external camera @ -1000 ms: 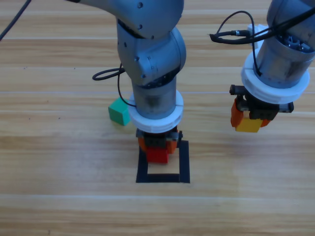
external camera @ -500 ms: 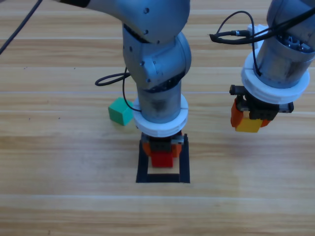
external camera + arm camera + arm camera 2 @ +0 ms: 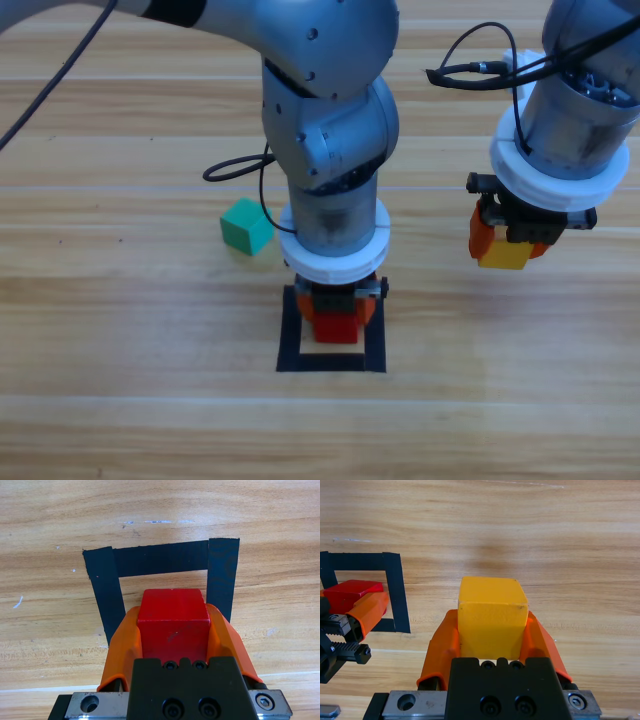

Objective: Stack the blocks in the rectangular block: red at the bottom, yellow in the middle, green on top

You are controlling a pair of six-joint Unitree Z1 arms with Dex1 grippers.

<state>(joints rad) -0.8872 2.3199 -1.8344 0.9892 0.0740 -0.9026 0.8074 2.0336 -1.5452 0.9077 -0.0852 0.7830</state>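
Observation:
My left gripper is shut on the red cube and holds it over the black tape outline. In the left wrist view the red cube sits between the orange jaws of the left gripper, inside the tape outline. Off to the right, my right gripper is shut on the yellow cube above bare wood. The right wrist view shows the yellow cube gripped by the right gripper, with the red cube and outline at far left. The teal-green cube rests on the table left of the outline.
The left arm's grey body stands over the back of the outline, with a black cable looping beside it. Bare wooden table lies in front and to the left.
The left arm has shifted right and toward the front, carrying the red cube from the outline's back left to its middle. The right arm with the yellow cube has not moved.

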